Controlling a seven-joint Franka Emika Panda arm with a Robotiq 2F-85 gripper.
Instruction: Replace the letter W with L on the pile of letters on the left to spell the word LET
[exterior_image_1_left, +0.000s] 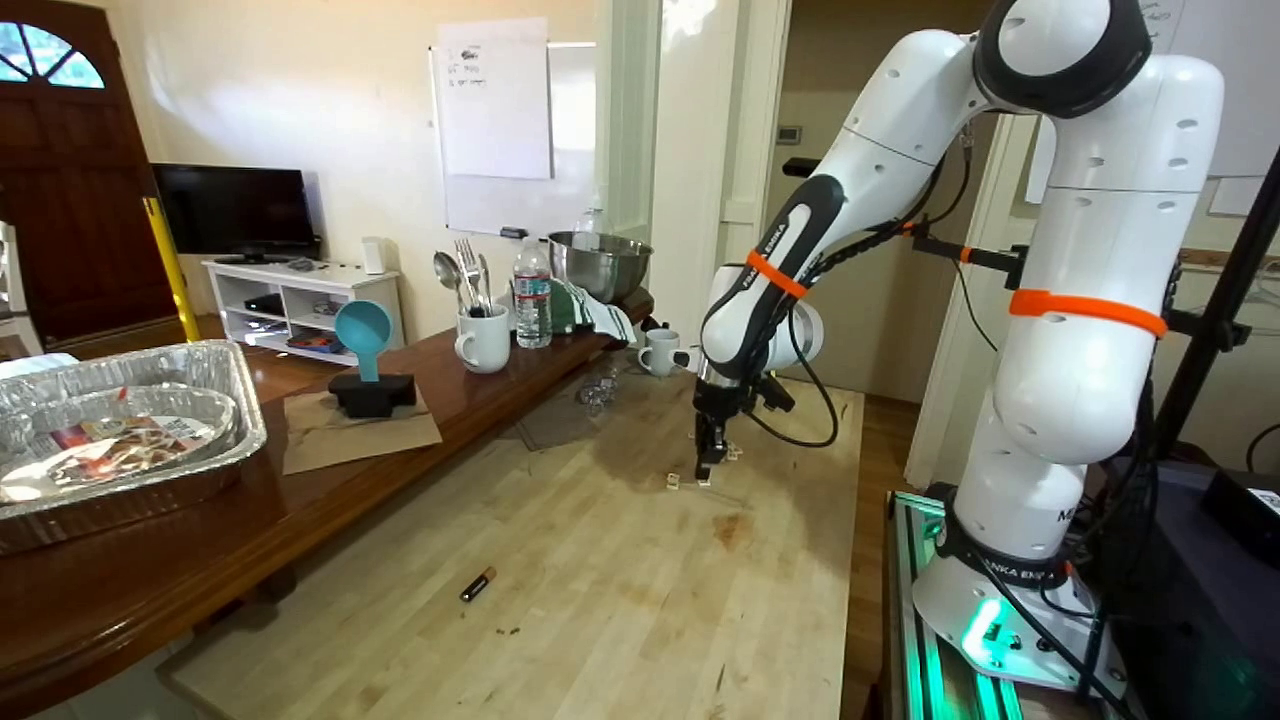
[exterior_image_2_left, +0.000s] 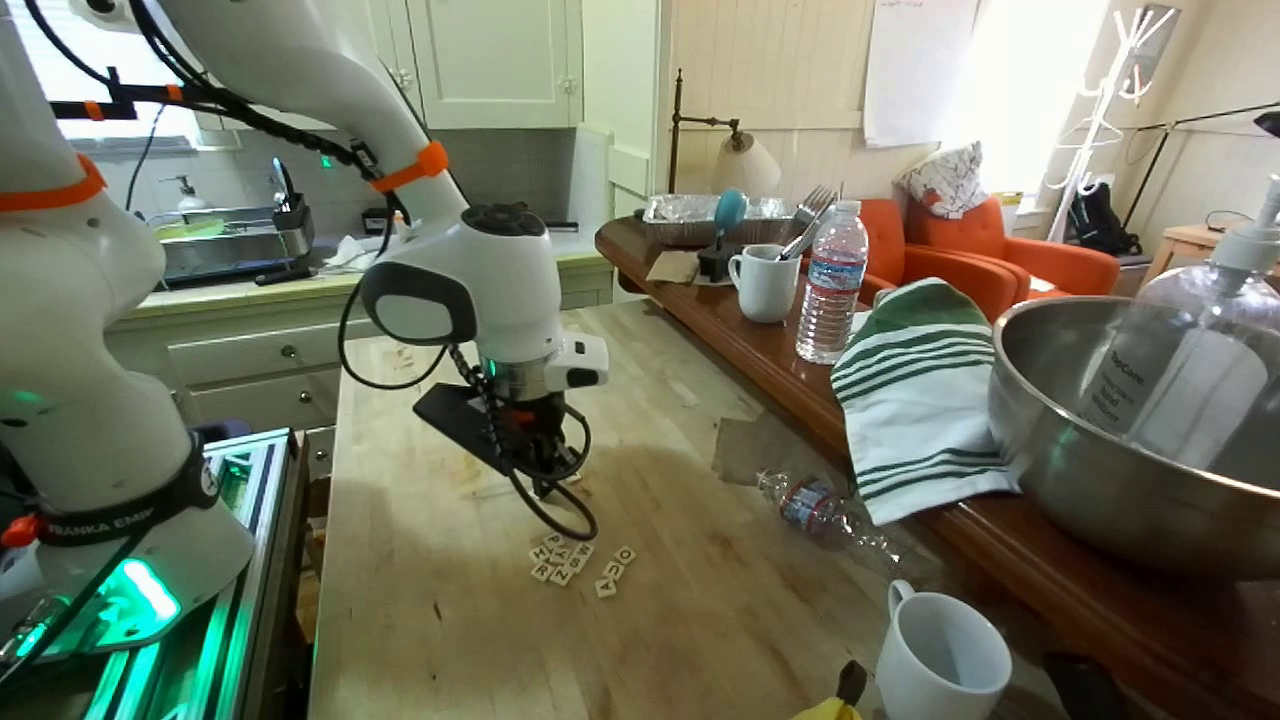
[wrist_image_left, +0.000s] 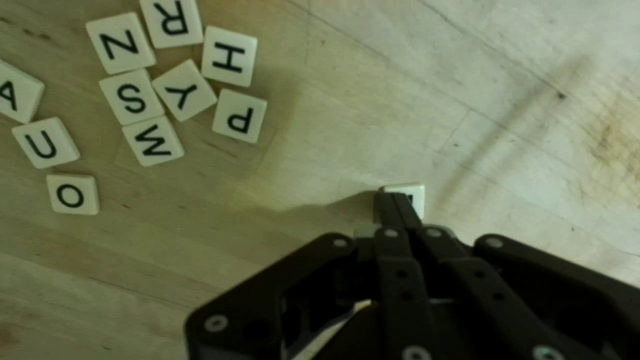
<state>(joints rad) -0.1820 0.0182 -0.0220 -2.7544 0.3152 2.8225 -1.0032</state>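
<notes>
My gripper (wrist_image_left: 396, 196) is shut, its fingers pressed together with nothing seen between them. The fingertips stand over a pale letter tile (wrist_image_left: 418, 192) and cover most of it; only a dark sliver of its letter shows, so I cannot read it. Whether the tips touch the tile I cannot tell. The letter W (wrist_image_left: 153, 141) lies at the lower edge of a tile cluster in the wrist view, touching the S tile (wrist_image_left: 131, 97). No L can be made out, and the word LET is not readable anywhere. In an exterior view the gripper (exterior_image_1_left: 705, 478) is down close to the tabletop, beside another tile (exterior_image_1_left: 673, 481).
Around the W lie tiles N (wrist_image_left: 120, 43), Y (wrist_image_left: 184, 91), P (wrist_image_left: 239, 116), H (wrist_image_left: 229, 56) and R (wrist_image_left: 171, 22). A (wrist_image_left: 20, 92), U (wrist_image_left: 46, 142) and O (wrist_image_left: 73, 194) form a row. A battery (exterior_image_1_left: 478, 584) and a crushed bottle (exterior_image_2_left: 820, 505) are on the table.
</notes>
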